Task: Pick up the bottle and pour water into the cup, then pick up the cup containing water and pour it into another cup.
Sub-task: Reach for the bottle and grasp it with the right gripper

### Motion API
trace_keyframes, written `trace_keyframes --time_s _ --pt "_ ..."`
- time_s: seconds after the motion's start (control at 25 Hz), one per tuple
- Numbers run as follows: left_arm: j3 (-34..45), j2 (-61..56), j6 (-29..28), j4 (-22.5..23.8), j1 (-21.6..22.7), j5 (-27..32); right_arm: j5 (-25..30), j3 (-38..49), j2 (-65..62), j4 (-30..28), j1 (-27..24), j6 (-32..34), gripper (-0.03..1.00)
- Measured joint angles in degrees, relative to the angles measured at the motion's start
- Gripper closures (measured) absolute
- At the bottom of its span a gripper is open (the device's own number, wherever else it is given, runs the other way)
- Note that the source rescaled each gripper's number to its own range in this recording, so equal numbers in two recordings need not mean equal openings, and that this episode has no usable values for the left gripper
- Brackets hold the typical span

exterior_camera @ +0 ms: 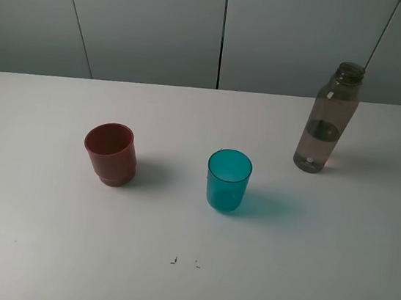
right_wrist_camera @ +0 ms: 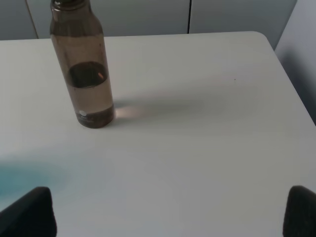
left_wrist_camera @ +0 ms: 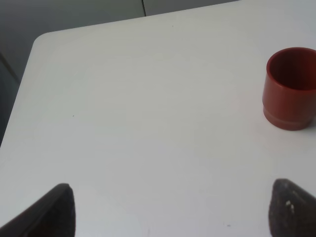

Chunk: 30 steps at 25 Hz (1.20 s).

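The smoky grey-brown bottle (exterior_camera: 328, 119) stands upright and uncapped at the back right of the white table (exterior_camera: 42, 233), partly filled with water; the right wrist view shows the same bottle (right_wrist_camera: 85, 69). The teal translucent cup (exterior_camera: 227, 180) stands in the middle. The red-brown other cup (exterior_camera: 111, 154) stands to its left and shows as the red-brown cup (left_wrist_camera: 290, 89) in the left wrist view. Neither arm appears in the exterior view. My left gripper (left_wrist_camera: 173, 212) is open over bare table, short of the red-brown cup. My right gripper (right_wrist_camera: 168, 212) is open, well short of the bottle.
Grey wall panels (exterior_camera: 151, 18) rise behind the table's far edge. The rounded far left table corner (left_wrist_camera: 42, 39) and the far right table corner (right_wrist_camera: 264, 37) are visible in the wrist views. A few small dark marks (exterior_camera: 173, 260) lie near the front of the table.
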Motion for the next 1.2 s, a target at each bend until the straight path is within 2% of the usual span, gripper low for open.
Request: trace_keyframes --time_s 0.64,0.8,0.96,1.2 --pt "0.0 0.0 -0.1 0.0 0.0 0.0 0.0 0.0 0.0 0.0 0.0 0.0 -0.03" --pt "0.0 0.0 -0.1 0.0 0.0 0.0 -0.5 -1.4 1.3 1.5 0.0 0.0 -0.03" --pt "0.0 0.0 -0.2 0.0 0.0 0.0 -2.9 -5.5 8.2 1.9 0.0 0.0 -0.03" --pt "0.0 0.0 -0.1 0.0 0.0 0.0 -9.8 -8.3 19.2 1.9 0.0 0.0 -0.03"
